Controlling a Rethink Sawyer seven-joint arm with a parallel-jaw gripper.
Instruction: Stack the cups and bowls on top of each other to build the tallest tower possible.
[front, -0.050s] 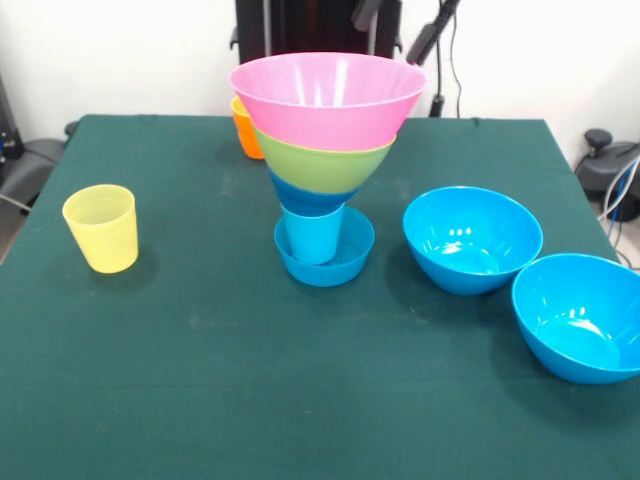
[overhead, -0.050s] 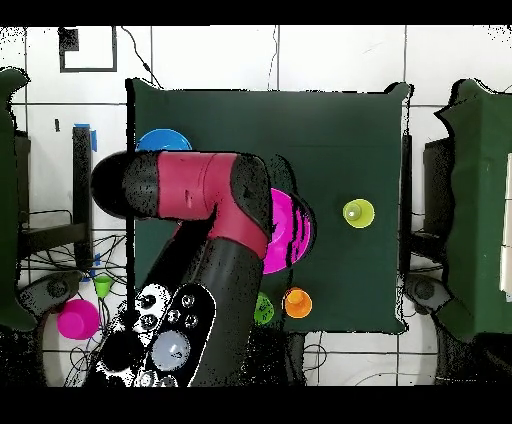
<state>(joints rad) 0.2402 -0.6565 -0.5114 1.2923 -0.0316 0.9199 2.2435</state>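
Above the surface (front, -0.050s: 300, 400), the red and black arm (overhead, -0.050s: 200, 190) spreads across the overhead view and covers much of the middle; the gripper itself is spread open. Near the middle of the green surface stands the tower (front, -0.050s: 325, 150): a small blue bowl (front, -0.050s: 345, 262) at the bottom, a light blue cup (front, -0.050s: 312, 235) upright in it, then a blue bowl (front, -0.050s: 305, 192), a lime green bowl (front, -0.050s: 325, 165) and the big pink bowl (front, -0.050s: 325, 95) on top. Just behind the tower sits an orange cup (front, -0.050s: 243, 128). Well apart on one side stands a yellow cup (front, -0.050s: 101, 228). On the other side lie two large blue bowls (front, -0.050s: 472, 238), one (front, -0.050s: 580, 315) nearer the camera, their rims almost touching.
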